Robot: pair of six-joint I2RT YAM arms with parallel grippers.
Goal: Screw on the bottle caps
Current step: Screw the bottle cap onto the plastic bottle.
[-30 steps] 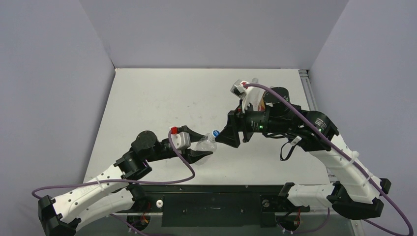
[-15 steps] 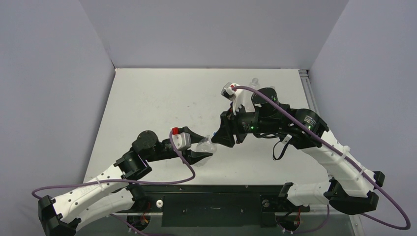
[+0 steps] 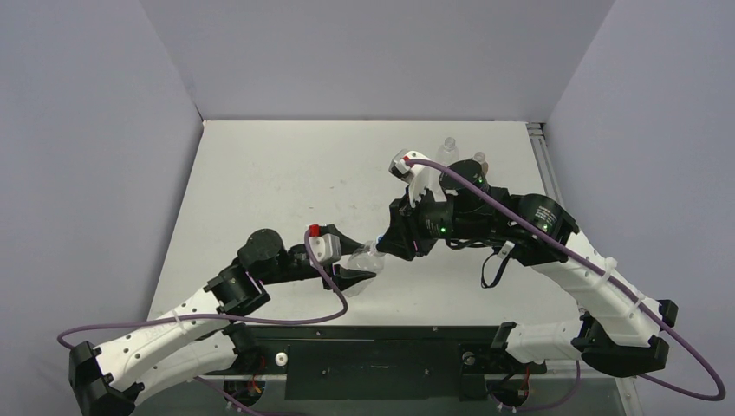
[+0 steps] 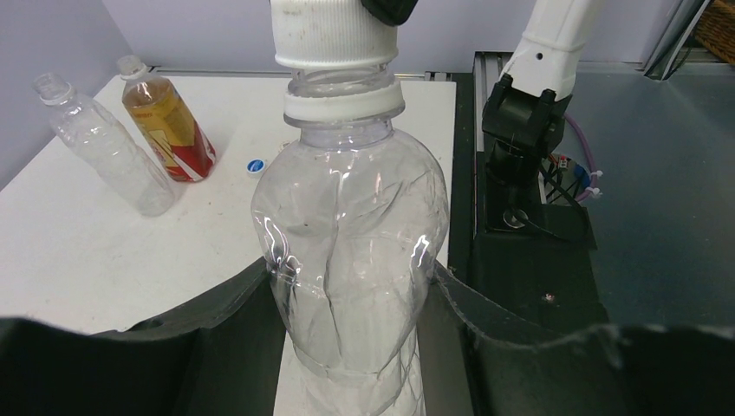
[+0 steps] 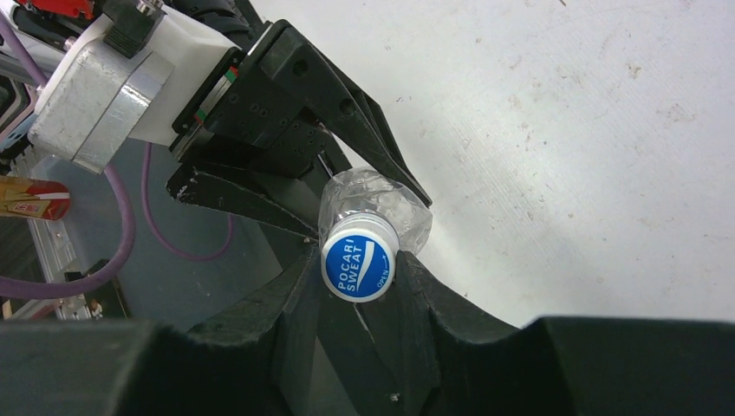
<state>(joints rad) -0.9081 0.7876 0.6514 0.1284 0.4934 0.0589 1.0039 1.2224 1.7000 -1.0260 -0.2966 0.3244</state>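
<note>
My left gripper [image 4: 351,267] is shut on the body of a clear colourless bottle [image 4: 351,243] and holds it tilted above the table; it also shows in the top view [image 3: 364,257]. A blue-and-white cap [image 5: 358,259] sits on the bottle's neck. My right gripper [image 5: 358,262] is shut on that cap, one finger on each side, and it shows in the top view [image 3: 387,245] too. A second clear bottle [image 4: 100,143] and an amber bottle with a red band [image 4: 169,126] stand together on the table. A small loose blue cap [image 4: 254,165] lies beside them. No plain white cap is in view.
The two standing bottles are at the table's far right in the top view [image 3: 448,149], behind the right arm. The right arm's base [image 4: 529,130] and the black mounting rail [image 3: 373,355] are at the near edge. Purple walls enclose the table.
My right gripper has closed on the capped neck of the held bottle; the blue cap, visible from above a second ago, is now covered by its fingers. The left arm barely moved.
</note>
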